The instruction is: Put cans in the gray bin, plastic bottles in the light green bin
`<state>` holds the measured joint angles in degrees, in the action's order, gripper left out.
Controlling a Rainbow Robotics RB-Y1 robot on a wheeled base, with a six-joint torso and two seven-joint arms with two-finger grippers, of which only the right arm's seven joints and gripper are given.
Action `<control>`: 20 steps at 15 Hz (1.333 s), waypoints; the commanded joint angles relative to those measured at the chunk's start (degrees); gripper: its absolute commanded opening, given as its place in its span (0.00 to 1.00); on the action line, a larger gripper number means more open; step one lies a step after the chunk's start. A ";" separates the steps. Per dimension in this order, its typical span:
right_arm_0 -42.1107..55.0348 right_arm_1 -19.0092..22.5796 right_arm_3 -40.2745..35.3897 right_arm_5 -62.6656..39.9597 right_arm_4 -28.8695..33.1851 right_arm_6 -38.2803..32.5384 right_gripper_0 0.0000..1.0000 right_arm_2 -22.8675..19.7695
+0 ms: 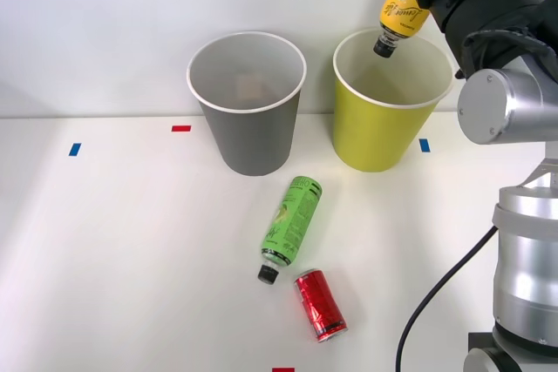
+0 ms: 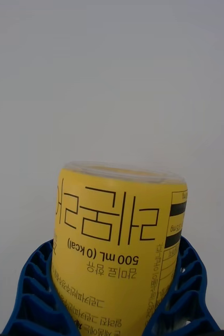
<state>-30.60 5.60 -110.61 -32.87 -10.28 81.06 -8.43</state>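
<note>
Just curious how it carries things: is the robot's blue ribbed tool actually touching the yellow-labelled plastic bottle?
Touching. In the right wrist view, the tool's blue ribbed fingers press against both sides of the yellow-labelled plastic bottle.

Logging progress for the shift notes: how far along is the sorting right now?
Nothing clearly sorted yet: something dim lies inside the gray bin, but it cannot be identified. In hand: the right gripper is shut on the yellow-label bottle, held cap-down over the light green bin. Left: the green-label bottle and the red can lie on the table.
</note>
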 commanded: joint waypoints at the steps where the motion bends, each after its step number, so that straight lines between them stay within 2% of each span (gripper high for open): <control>1: -1.75 1.16 5.93 4.66 1.14 1.12 0.00 0.08; 8: -1.66 1.69 8.22 4.75 2.72 3.76 0.00 0.69; 11: -1.66 1.60 8.22 5.01 2.54 3.58 0.97 0.34; 13: -1.66 1.34 8.22 5.19 2.19 3.84 1.00 -0.10; 17: -0.43 4.59 8.13 6.86 0.61 4.28 1.00 1.13; 20: 8.36 9.34 3.30 15.56 -0.97 3.32 1.00 4.65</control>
<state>-25.89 12.84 -104.45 -20.18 -10.42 84.94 -5.39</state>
